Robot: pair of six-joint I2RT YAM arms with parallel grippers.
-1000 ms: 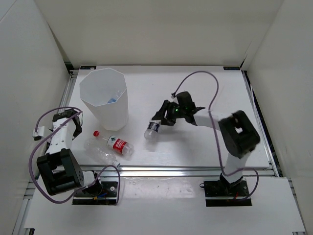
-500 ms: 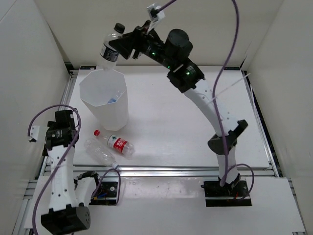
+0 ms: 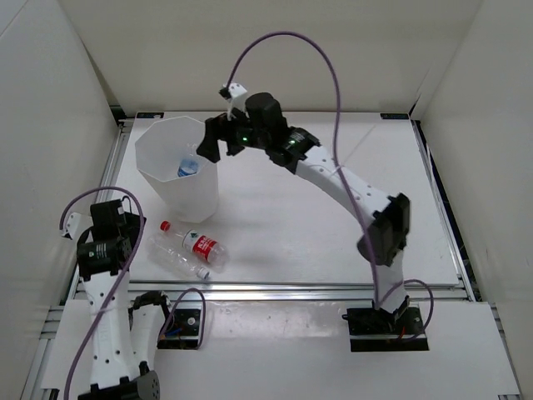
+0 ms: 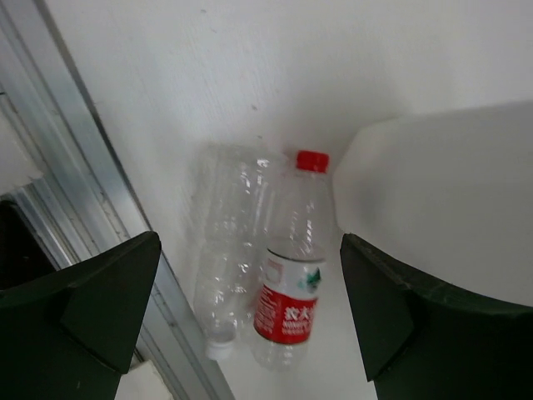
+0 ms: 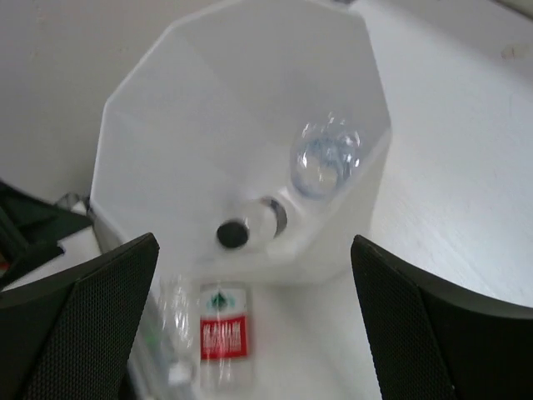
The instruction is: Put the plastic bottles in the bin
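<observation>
A: Progress?
B: Roughly half, I'd judge. Two plastic bottles sit in the bin (image 3: 202, 190): dark-capped bottle (image 5: 246, 227), and a second bottle (image 5: 326, 158) at its 1 o'clock.
A: What's left?
B: Red-capped bottle (image 3: 196, 244) and unlabelled bottle (image 3: 173, 259), side by side on the table (image 3: 316, 242), bin's 6 o'clock.
A: Pincers?
B: Right gripper (image 3: 210, 143) at the rim's 2 o'clock, spread, empty. Left gripper (image 4: 250, 240) spread too, above that pair.

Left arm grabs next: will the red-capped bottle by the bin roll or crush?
Likely rolls: the red-capped bottle lies on its side, seemingly empty and light. Thin clear walls may dent. The unlabelled bottle alongside may stop it.
</observation>
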